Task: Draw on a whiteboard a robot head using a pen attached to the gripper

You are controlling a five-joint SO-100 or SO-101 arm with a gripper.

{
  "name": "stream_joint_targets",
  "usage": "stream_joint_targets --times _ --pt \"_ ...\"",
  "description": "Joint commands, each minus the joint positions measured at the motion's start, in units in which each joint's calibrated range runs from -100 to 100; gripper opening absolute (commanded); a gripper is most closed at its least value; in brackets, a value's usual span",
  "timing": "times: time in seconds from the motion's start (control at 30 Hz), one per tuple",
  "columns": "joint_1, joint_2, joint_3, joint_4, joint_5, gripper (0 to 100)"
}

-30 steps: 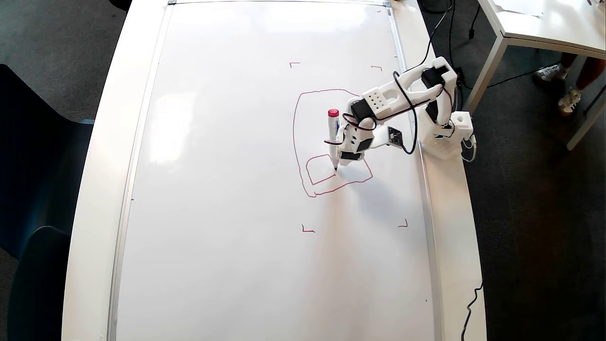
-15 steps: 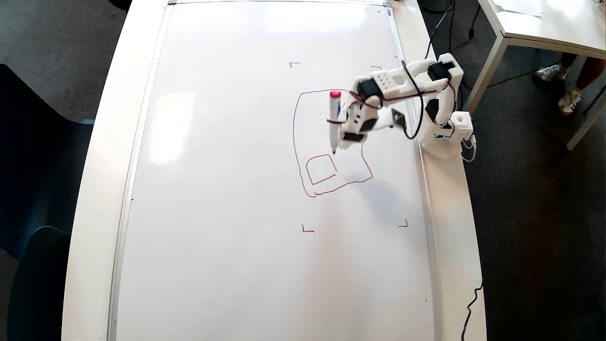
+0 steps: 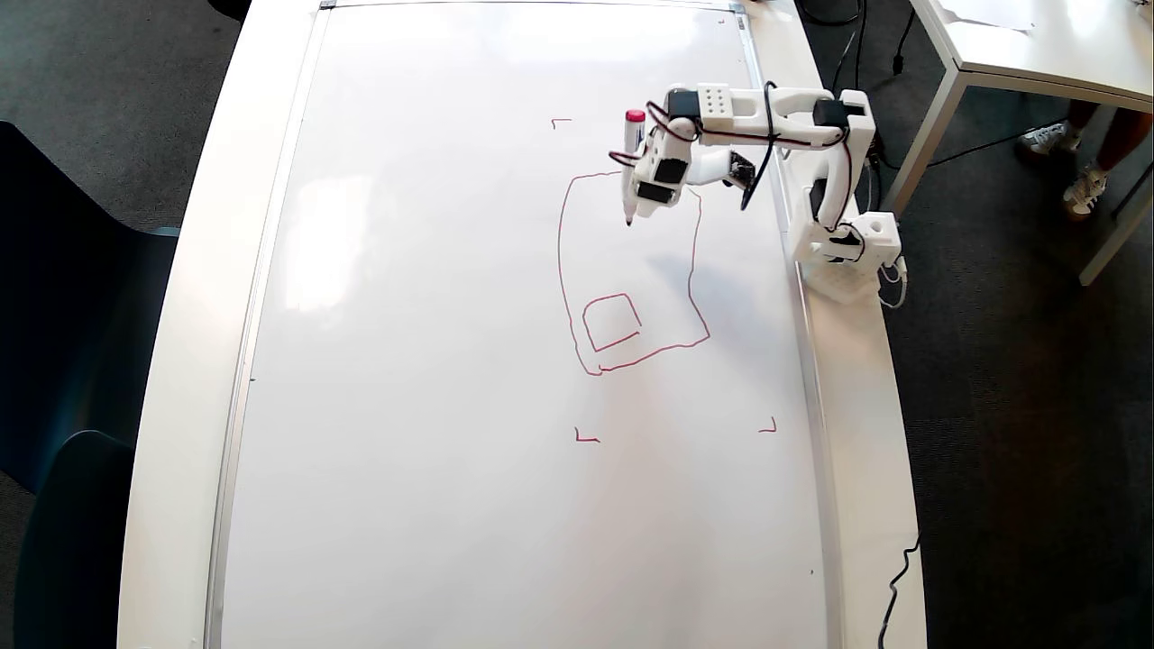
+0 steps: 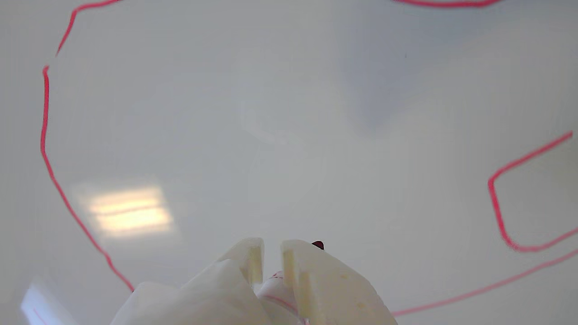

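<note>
The whiteboard (image 3: 433, 361) fills the table top, and it fills the wrist view too (image 4: 289, 113). On it is the robot head (image 3: 560, 261), a wobbly red outline with one small square (image 3: 584, 315) low inside it. My white gripper (image 3: 642, 209) hovers over the outline's upper part. The pen (image 3: 632, 158) runs along its left side, red cap up, dark tip down. In the wrist view the gripper (image 4: 272, 255) has its fingers almost together, and the pen's tip (image 4: 318, 244) peeks past the right finger. Red outline (image 4: 45, 135) curves at left. Whether the tip touches the board is unclear.
Small red corner marks (image 3: 561, 121) (image 3: 586, 439) (image 3: 768, 429) frame the drawing area. The arm's base (image 3: 847, 252) stands on the white table rim at right. Another white table (image 3: 1037, 45) and a person's shoes (image 3: 1050, 137) are at top right, dark chairs (image 3: 54, 361) at left.
The gripper and pen swung from the small square's right corner toward the outline's top edge. No new line shows along that path.
</note>
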Motion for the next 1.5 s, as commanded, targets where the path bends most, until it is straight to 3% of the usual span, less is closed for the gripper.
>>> stream_joint_targets --times 0.0,0.97,1.47 --pt "1.5 1.8 -1.2 -2.7 0.4 1" --pt "-1.4 13.4 -6.5 -3.8 0.4 1" --pt "-1.1 24.2 -23.2 -3.8 0.2 1"
